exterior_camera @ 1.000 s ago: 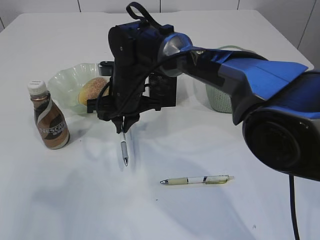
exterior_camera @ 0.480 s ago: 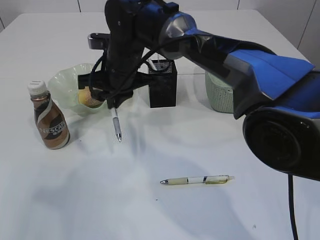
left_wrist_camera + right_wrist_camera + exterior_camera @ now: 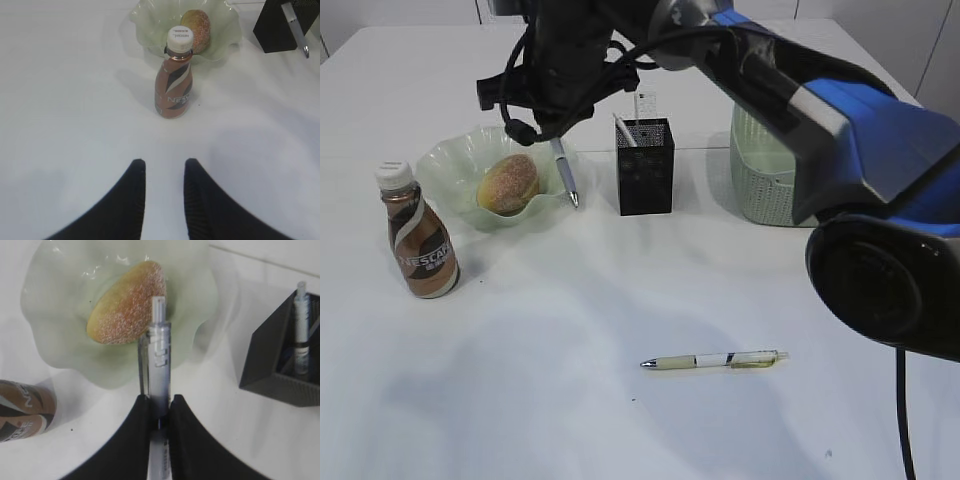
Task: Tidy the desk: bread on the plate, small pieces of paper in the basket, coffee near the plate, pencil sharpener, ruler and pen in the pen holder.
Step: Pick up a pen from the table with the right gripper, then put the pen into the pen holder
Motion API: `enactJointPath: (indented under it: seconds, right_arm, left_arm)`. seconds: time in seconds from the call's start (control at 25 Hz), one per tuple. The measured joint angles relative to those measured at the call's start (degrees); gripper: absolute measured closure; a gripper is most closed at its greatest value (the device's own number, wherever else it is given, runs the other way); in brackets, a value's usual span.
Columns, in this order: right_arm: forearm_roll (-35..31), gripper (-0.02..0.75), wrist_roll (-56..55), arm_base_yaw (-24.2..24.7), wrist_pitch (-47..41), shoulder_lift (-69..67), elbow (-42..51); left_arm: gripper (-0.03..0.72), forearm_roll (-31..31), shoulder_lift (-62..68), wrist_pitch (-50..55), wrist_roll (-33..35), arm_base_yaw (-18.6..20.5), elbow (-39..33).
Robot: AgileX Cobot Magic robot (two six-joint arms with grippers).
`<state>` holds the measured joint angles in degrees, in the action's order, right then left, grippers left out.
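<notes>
Between the plate (image 3: 455,165) and the pen holder (image 3: 645,168), the right pincer (image 3: 159,412) hangs above the tabletop (image 3: 520,400), clamped on a silver-grey pen (image 3: 565,175) that points tip down. Left pincer (image 3: 164,175) hovers high, jaws narrowly apart, empty. A golden sugar-speckled bread (image 3: 508,184) lies in the wavy green plate; the brown coffee (image 3: 420,250) stands near it. A second pen (image 3: 715,360) lies flat, well apart.

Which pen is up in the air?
The silver pen, pinched in the right end effector above the desk. The pale pen lies flat on the desk.
</notes>
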<state>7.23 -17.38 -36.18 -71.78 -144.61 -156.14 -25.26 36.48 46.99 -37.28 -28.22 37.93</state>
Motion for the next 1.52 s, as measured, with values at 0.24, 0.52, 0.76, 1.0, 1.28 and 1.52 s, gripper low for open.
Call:
enactJointPath:
  seconds: [0.24,0.52,0.76,1.0,1.28,1.52]
  right_arm:
    - [0.0,0.654,3.3,0.6,-0.2,0.0,-4.0]
    - [-4.3,0.654,6.4,4.3,-0.5,0.0,-7.8]
    - [-10.2,0.655,10.7,9.4,-0.6,0.0,-10.7]
    - [-13.2,0.655,13.1,13.8,-0.6,0.1,-11.0]
    - [-14.9,0.655,16.9,16.8,4.4,-0.8,-11.0]
    - [-15.3,0.655,18.4,17.2,10.3,-3.7,-11.0]
  left_arm:
    - [0.510,0.0,0.0,0.0,0.0,0.0,0.0]
    - [0.510,0.0,0.0,0.0,0.0,0.0,0.0]
    - [0.510,0.0,0.0,0.0,0.0,0.0,0.0]
    - [0.510,0.0,0.0,0.0,0.0,0.0,0.0]
    - [0.510,0.0,0.0,0.0,0.0,0.0,0.0]
    - [0.510,0.0,0.0,0.0,0.0,0.0,0.0]
